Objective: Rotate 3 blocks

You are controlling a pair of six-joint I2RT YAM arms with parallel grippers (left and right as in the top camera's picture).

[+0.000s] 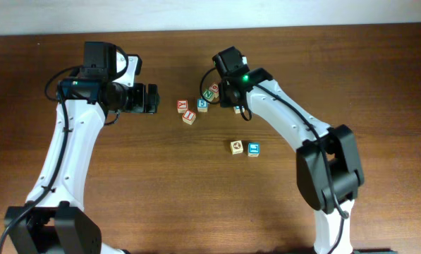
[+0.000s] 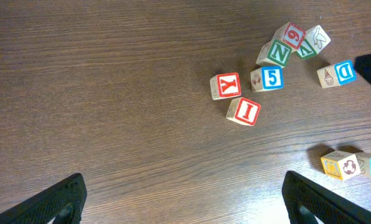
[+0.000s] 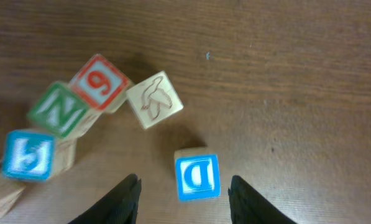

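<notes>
Hovering right gripper [image 3: 185,202], fingers apart, either side of small pale wooden cube with blue "D" [image 3: 197,177], not touching. Sitting nearby: pale wooden cube with brown bird drawing [image 3: 154,99], right by red "6" cube [image 3: 99,81]. Holding left gripper [image 2: 185,202] wide open too.

Reaches up from the near left with the left arm [image 1: 62,148], white links rising to a bend and turning inward. Holds the left gripper [image 1: 151,99] pointing right, black fingers [image 2: 58,202] spread wide, one at each lower corner of the wrist view. Stretches the right arm [image 1: 295,123] from the near right, up and leftward past a dark elbow. Points the right gripper [image 1: 231,99] steeply downward, fingers [image 3: 120,202] partly apart, with a green light lit on the wrist.
</notes>
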